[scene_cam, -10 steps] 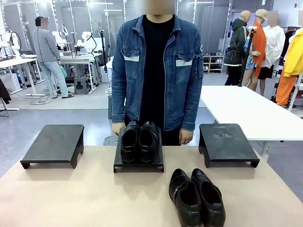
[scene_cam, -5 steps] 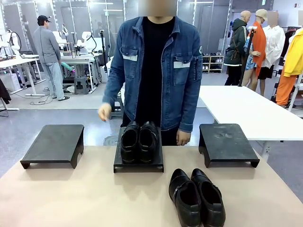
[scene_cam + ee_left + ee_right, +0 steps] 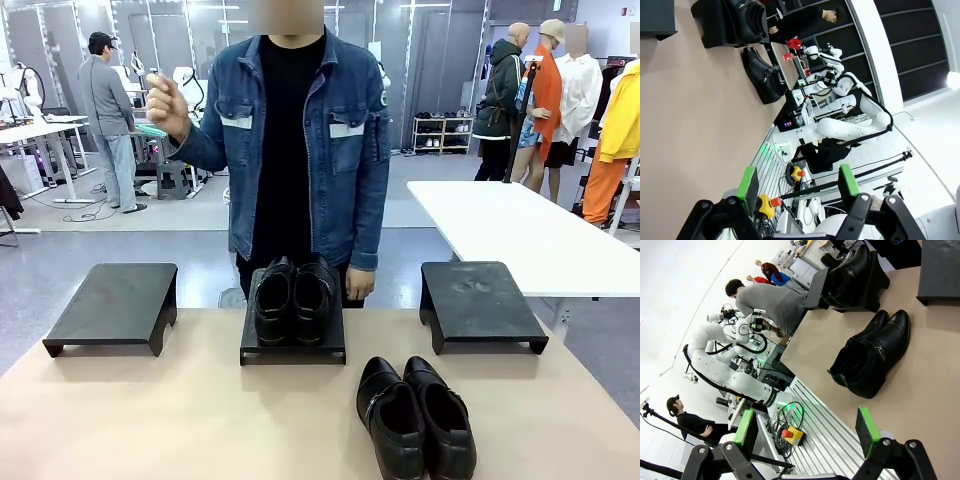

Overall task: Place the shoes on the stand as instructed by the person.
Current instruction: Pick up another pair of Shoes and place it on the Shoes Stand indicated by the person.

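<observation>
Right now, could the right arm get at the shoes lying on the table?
Probably yes: the right gripper stands open and empty, and the shoes lie on bare table ahead of it, with nothing between them.

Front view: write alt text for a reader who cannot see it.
A person in a denim jacket stands at the far side of a tan table, one hand held up in a loose fist. One pair of glossy black shoes sits on the middle stand of three low black ones; a second pair lies on the table nearer the camera.
</observation>
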`<action>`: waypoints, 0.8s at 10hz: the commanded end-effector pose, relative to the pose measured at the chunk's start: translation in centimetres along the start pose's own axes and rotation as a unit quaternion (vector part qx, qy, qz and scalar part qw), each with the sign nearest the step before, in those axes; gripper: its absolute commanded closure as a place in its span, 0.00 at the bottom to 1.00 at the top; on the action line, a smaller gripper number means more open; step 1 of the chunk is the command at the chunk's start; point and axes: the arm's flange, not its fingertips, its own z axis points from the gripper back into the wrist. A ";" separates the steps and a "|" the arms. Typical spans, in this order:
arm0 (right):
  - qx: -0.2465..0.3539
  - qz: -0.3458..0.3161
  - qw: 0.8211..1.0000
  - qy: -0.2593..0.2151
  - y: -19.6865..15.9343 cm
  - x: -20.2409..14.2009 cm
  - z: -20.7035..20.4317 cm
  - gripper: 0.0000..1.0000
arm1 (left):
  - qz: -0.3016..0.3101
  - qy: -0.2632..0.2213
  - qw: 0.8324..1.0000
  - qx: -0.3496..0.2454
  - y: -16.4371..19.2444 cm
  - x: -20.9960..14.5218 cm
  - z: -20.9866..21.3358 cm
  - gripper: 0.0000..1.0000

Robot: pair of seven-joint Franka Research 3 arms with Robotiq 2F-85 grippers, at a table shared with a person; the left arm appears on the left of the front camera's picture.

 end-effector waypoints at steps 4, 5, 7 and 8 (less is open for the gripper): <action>0.005 0.010 1.000 -0.007 0.0 0.2 0.1 0.00 | -0.003 0.004 1.000 0.003 -0.4 -0.3 -0.2 0.18; 0.005 0.010 1.000 -0.007 0.0 0.2 0.1 0.00 | -0.003 0.004 1.000 0.003 -0.4 -0.3 -0.2 0.18; 0.005 0.010 1.000 -0.007 0.0 0.2 0.1 0.00 | -0.003 0.004 1.000 0.003 -0.4 -0.3 -0.2 0.18; 0.005 0.010 1.000 -0.007 0.0 0.2 0.1 0.00 | -0.003 0.004 1.000 0.003 -0.4 -0.3 -0.2 0.18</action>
